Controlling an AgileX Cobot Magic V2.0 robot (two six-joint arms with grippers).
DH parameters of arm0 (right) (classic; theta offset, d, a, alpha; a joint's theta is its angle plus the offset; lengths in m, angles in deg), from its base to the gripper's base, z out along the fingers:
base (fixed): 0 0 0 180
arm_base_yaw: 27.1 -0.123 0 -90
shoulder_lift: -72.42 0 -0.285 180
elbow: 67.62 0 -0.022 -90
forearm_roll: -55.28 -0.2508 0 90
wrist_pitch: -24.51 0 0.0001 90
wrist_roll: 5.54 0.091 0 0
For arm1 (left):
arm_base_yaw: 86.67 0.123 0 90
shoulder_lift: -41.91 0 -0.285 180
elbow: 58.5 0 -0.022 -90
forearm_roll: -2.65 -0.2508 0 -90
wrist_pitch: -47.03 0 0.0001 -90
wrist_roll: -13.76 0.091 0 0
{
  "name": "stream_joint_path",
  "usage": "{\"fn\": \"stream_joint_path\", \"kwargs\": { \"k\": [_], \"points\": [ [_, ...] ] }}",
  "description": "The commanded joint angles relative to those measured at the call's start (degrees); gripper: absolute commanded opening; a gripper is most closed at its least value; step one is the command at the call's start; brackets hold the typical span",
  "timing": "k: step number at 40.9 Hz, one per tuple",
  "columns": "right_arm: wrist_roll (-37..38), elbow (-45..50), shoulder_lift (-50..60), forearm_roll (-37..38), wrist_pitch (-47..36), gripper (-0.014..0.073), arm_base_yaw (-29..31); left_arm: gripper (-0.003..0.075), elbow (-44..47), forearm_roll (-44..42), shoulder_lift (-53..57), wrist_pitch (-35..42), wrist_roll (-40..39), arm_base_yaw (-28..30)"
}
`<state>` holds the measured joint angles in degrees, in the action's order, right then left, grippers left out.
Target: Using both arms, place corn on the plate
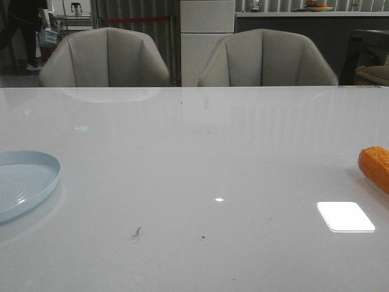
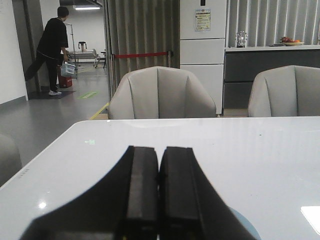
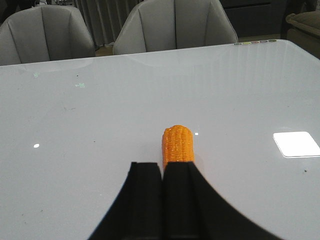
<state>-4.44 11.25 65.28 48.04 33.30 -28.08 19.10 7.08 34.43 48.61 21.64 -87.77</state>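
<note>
The orange corn (image 1: 377, 167) lies on the white table at the far right edge of the front view, partly cut off. The pale blue plate (image 1: 27, 179) sits at the far left edge, also cut off. Neither gripper shows in the front view. In the right wrist view my right gripper (image 3: 161, 166) is shut with nothing between its fingers. The corn (image 3: 177, 144) lies on the table just past the fingertips, and one finger hides its near end. My left gripper (image 2: 159, 150) is shut and empty above the table. A sliver of the plate (image 2: 248, 226) shows beside its fingers.
Two grey chairs (image 1: 106, 58) (image 1: 267, 58) stand behind the table's far edge. A bright light patch (image 1: 345, 216) reflects on the glossy top near the corn. A person (image 2: 52, 47) stands far off in the background.
</note>
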Motion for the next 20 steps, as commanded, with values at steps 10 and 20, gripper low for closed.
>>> {"fn": "stream_joint_path", "kwargs": {
  "k": [10, 20],
  "points": [
    [-0.29, -1.26, 1.28, 0.23, -4.91, 0.0058, 0.04, 0.0096, 2.12, 0.33, 0.97, 4.67, -0.71, -0.44],
    [-0.29, -1.26, 1.28, 0.23, -4.91, 0.0058, 0.04, 0.0096, 2.12, 0.33, 0.97, 6.23, -0.71, -0.44]
  ]
}}
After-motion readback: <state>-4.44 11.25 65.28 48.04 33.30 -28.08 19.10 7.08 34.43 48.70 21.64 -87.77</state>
